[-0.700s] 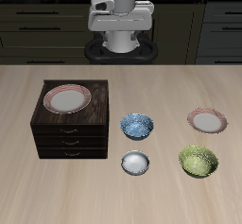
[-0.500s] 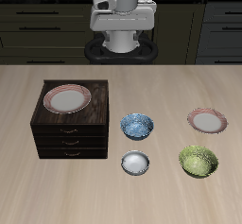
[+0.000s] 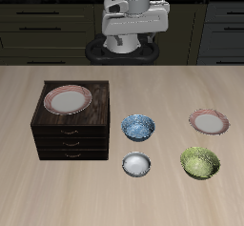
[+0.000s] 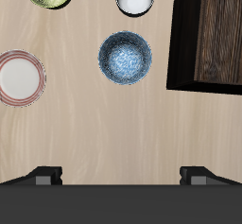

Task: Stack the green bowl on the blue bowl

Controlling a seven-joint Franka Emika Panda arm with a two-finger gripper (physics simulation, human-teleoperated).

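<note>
Gripper [image 4: 121, 174] high over table, fingers spread, empty; green bowl [image 3: 200, 162] lower right, untouched; blue bowl [image 3: 138, 127] mid-frame, unobstructed for stacking.

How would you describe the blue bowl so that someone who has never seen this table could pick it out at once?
Start at the dark wooden drawer cabinet with a pink-rimmed plate on top. Right beside it on the table sits the small round blue bowl. Its blue-and-white mottled inside and blue rim set it apart from the plain white-grey bowl nearer the table's front edge and the olive-green speckled bowl.
</note>
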